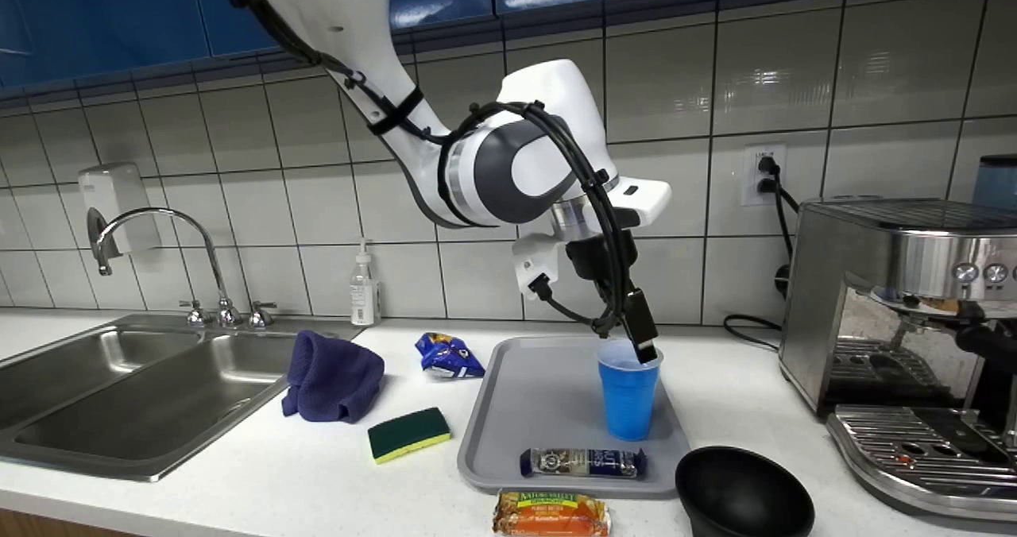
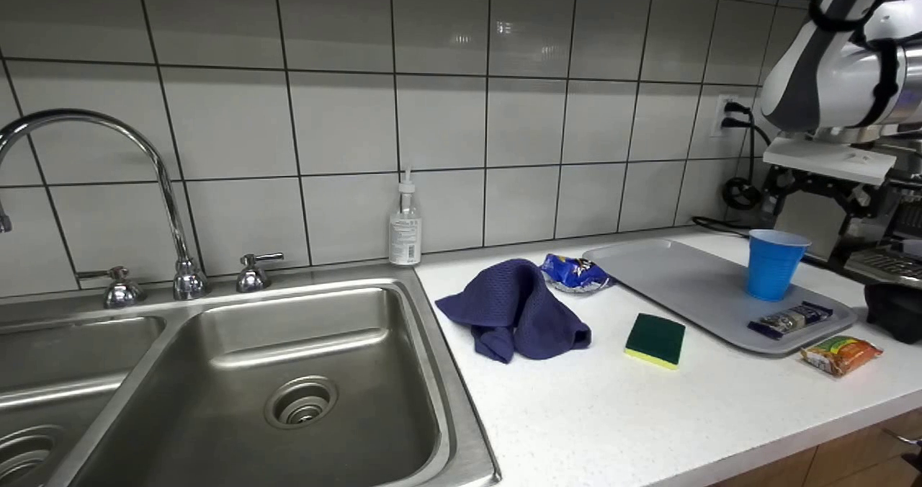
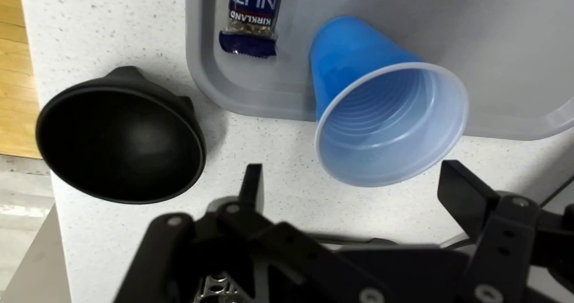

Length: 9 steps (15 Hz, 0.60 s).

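In the wrist view the end effector (image 3: 352,170) is released, its two fingers (image 3: 251,184) spread wide and gripping nothing; the rim of a blue plastic cup (image 3: 358,67) shows just ahead of the gap, though whether a finger brushes it cannot be told. In both exterior views the cup stands upright on a gray serving tray (image 1: 540,394), resting on its narrow base; the flat tray floor likely gives it steady footing, and its mouth faces up toward the fingers. A Kirkland nut bar (image 1: 584,462) lies flat on the tray near the cup, inside the raised edge, which would probably keep it from sliding off. A Nature Valley granola bar (image 1: 551,514) lies just outside that edge on the white tabletop (image 1: 413,481). A black bowl (image 3: 121,141) sits mouth up just beside the tray's corner, perhaps steadied by what look like short feet. A sponge (image 1: 409,432) rests on its broad yellow face, green side up, a stable way to lie. The navy towel (image 2: 515,307) sits crumpled, its folds seemingly propping up its peaks, near a blue snack bag (image 1: 449,356).
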Available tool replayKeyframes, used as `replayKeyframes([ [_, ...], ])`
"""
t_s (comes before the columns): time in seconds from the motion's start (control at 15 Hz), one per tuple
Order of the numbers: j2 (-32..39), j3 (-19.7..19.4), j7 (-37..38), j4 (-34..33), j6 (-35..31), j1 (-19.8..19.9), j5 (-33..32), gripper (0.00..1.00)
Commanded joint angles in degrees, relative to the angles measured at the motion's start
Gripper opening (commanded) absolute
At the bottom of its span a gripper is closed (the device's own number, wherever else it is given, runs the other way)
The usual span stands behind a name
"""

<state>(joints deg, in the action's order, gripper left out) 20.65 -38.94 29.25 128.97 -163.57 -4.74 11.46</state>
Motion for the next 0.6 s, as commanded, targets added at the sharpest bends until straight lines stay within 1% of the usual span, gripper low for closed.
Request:
replayKeyframes([
  [0.0, -5.96, -0.83, -0.15, 4.42, 0.48, -2.16, -1.09, 1.0],
  [0.53, -11.56, -3.06, 2.29, 10.65, 0.06, -8.96, -3.09, 1.0],
])
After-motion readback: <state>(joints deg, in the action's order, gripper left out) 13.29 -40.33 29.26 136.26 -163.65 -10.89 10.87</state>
